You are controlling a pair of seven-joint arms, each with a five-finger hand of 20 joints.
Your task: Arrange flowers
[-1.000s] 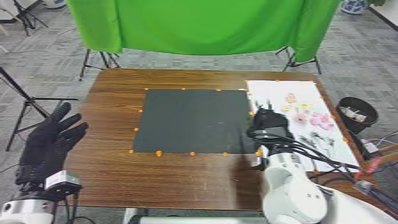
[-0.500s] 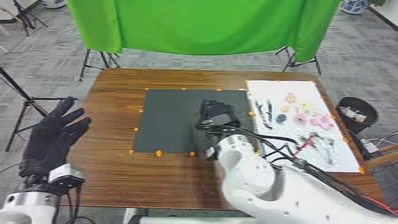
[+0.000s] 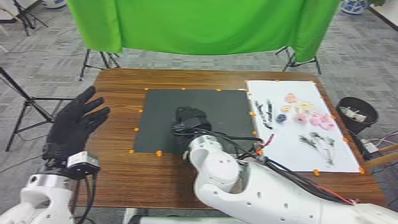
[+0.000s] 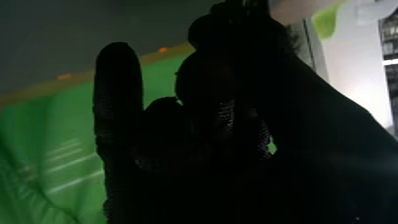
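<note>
- Over the middle of the dark mat (image 3: 160, 120), I have the right hand (image 3: 192, 119); whether it grasps anything or is released, I cannot tell, nor whether it touches the mat.
- Compared with the earlier frames, that hand has moved off the border of the white sheet (image 3: 266, 162), across the mat's right part, to where it is now. Its arm has swung left with it.
- Beside the table's left edge, the left hand (image 3: 71, 129) is released, its fingers straight and spread. It has shifted a little forward and toward the table (image 3: 115, 175) since the first frame.
- On the white sheet, to the right of the mat, lie the flowers: pink flowers (image 3: 322, 121), yellow flowers (image 3: 306, 106) just beyond them, and a peach flower (image 3: 290, 98) farther toward the far edge.
- Left of the pink flowers sits a small dark blue piece (image 3: 281, 118), and beside it are thin black stems (image 3: 270, 107). The right arm hid the blue piece at first; now it is uncovered.
- Nearer to me on the sheet, pale-stemmed sprigs (image 3: 321, 145) lie together, clear of the cables that crossed them before.
- Small orange pieces (image 3: 159, 153) line the mat's edges.
- Past the table's far edge hangs a green cloth (image 3: 204, 30).
</note>
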